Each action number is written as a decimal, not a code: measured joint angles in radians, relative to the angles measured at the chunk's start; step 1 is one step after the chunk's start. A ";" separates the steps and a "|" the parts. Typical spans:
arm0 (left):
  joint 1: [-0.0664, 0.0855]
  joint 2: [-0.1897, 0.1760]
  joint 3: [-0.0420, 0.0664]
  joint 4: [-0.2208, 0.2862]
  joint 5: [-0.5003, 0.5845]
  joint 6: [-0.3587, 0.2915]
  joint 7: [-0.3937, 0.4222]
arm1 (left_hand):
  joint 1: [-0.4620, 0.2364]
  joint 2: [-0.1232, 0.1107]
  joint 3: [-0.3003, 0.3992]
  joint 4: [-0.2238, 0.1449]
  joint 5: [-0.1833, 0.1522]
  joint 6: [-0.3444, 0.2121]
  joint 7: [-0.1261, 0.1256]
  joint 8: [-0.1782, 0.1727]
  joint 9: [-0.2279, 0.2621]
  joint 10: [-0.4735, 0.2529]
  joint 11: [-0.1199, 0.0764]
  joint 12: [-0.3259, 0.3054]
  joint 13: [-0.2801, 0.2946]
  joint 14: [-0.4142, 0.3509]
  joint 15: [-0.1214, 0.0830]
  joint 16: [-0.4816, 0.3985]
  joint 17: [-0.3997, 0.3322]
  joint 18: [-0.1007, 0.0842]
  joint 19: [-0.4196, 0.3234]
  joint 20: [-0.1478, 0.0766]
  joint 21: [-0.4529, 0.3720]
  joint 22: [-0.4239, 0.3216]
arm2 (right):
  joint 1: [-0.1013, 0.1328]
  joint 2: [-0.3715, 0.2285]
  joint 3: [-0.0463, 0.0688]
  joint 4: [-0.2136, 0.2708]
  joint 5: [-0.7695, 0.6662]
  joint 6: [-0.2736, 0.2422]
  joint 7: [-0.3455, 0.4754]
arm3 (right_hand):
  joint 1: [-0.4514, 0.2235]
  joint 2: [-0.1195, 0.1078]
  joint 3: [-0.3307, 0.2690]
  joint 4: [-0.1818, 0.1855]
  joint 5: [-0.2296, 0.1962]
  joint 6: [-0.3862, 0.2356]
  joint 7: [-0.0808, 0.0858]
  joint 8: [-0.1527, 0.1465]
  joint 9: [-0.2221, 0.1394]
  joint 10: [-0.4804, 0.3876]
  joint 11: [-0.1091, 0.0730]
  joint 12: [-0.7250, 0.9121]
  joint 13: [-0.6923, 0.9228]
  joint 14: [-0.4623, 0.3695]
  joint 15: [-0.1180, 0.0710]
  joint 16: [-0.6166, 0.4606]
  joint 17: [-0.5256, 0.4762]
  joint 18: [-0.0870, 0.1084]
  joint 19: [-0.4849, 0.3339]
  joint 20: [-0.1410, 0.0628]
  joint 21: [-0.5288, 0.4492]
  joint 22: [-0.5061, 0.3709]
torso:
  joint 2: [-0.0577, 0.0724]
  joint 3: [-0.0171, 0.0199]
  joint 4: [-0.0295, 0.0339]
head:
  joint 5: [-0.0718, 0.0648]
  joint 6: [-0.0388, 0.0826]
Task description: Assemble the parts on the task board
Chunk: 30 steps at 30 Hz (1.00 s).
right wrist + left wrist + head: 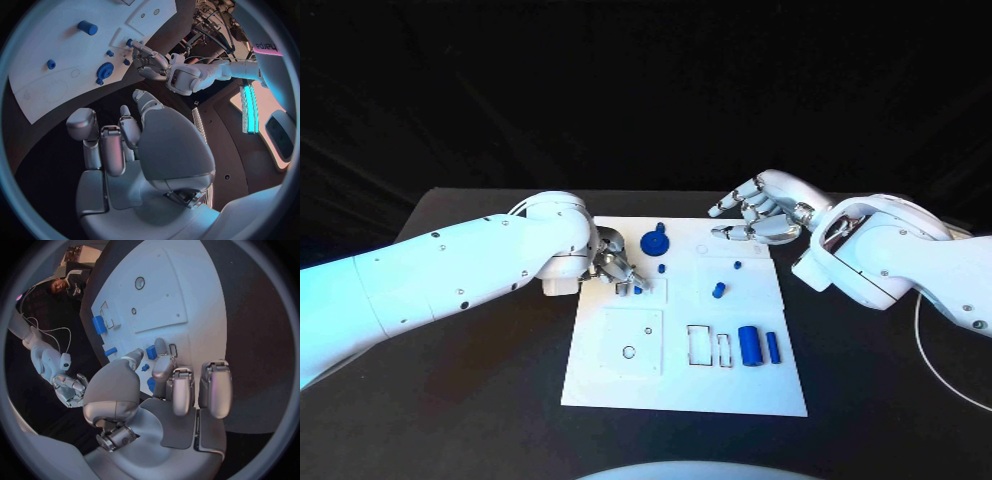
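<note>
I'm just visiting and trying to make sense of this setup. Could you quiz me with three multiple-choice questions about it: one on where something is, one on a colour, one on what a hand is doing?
1. Where do the two blue cylinders lie on the task board?
A. Along its far edge
B. Near its right edge, toward the near end
C. Off the board, on the black table

2. What colour are the small parts?
A. Blue
B. Red
C. Yellow

3. What is the left hand doing?
A. Resting flat on the table, away from the board
B. Lifting the whole board
C. Pinching a small blue part at its fingertips, over the board

Answers:
1. B: they lie side by side by the right edge in the head view.
2. A: the small parts on the white plate are blue.
3. C: the left wrist view shows a blue piece between the fingertips.
</note>
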State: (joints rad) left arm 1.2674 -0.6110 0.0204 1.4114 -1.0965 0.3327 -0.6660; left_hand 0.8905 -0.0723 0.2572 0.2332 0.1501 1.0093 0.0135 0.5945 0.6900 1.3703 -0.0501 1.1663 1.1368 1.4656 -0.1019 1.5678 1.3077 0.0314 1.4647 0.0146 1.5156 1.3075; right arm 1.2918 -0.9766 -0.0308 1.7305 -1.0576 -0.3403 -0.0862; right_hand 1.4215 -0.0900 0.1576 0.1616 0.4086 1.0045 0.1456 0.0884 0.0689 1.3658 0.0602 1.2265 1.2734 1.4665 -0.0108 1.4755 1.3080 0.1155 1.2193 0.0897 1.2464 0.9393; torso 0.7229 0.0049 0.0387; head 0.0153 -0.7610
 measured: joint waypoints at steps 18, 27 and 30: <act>0.096 -0.022 0.019 -0.070 0.007 -0.012 -0.003 | 0.136 0.019 -0.165 0.050 -0.023 -0.124 0.066 -0.123 -0.114 -0.115 0.053 -0.125 -0.145 0.002 0.038 0.000 0.000 0.000 0.000 0.029 -0.063 0.000 | -0.001 0.012 -0.003 -0.015 0.002 0.000 0.000 | 0.000 0.000 0.000 0.000 0.000 0.000 0.000 0.000 0.000 0.000 0.000 0.000 0.001 0.000 0.000 0.000 0.000 0.000 0.000 0.000 0.000 0.000 | 0.001 0.0002 0.0003 | 0.007 0.018; 0.100 0.029 0.010 -0.193 0.015 -0.013 0.001 | 0.160 0.030 -0.192 0.052 -0.023 -0.119 0.071 -0.128 -0.139 -0.118 0.057 -0.120 -0.140 -0.002 0.041 0.000 0.000 0.000 0.004 0.032 -0.063 0.000 | -0.001 0.016 -0.004 -0.017 0.003 0.000 0.000 | -0.004 -0.004 0.000 0.000 0.000 0.000 0.000 0.000 0.000 -0.002 -0.002 -0.002 0.000 0.000 0.000 0.000 0.000 0.000 -0.004 0.004 0.000 -0.001 | 0.002 -0.0001 0.0001 | 0.011 0.026; 0.100 0.044 0.001 -0.221 0.020 -0.010 0.003 | 0.169 0.032 -0.198 0.052 -0.023 -0.107 0.068 -0.128 -0.145 -0.118 0.057 -0.113 -0.135 -0.002 0.041 0.000 0.000 0.000 0.004 0.032 -0.063 0.000 | -0.001 0.017 -0.004 -0.017 0.003 0.001 0.000 | -0.004 -0.004 0.000 0.000 0.000 0.000 0.000 0.000 0.000 -0.003 -0.003 -0.004 -0.001 0.000 0.000 0.000 0.000 0.000 -0.004 0.004 0.000 -0.001 | 0.003 -0.0008 -0.0010 | 0.012 0.026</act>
State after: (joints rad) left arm 1.3674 -0.5674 0.0217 1.1904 -1.0768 0.3231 -0.6634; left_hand 1.0597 -0.0404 0.0594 0.2852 0.1268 0.9022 0.0818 0.4664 0.5455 1.2525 0.0074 1.0536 1.0021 1.4640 -0.0605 1.5678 1.3074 0.0315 1.4685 0.0467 1.4522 1.3074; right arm 1.2904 -0.9595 -0.0348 1.7131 -1.0545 -0.3397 -0.0865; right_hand 1.4176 -0.0940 0.1576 0.1616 0.4086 1.0045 0.1456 0.0884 0.0690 1.3629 0.0572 1.2226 1.2727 1.4665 -0.0108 1.4755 1.3076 0.1156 1.2158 0.0934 1.2465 0.9382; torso 0.7258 0.0041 0.0378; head 0.0276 -0.7351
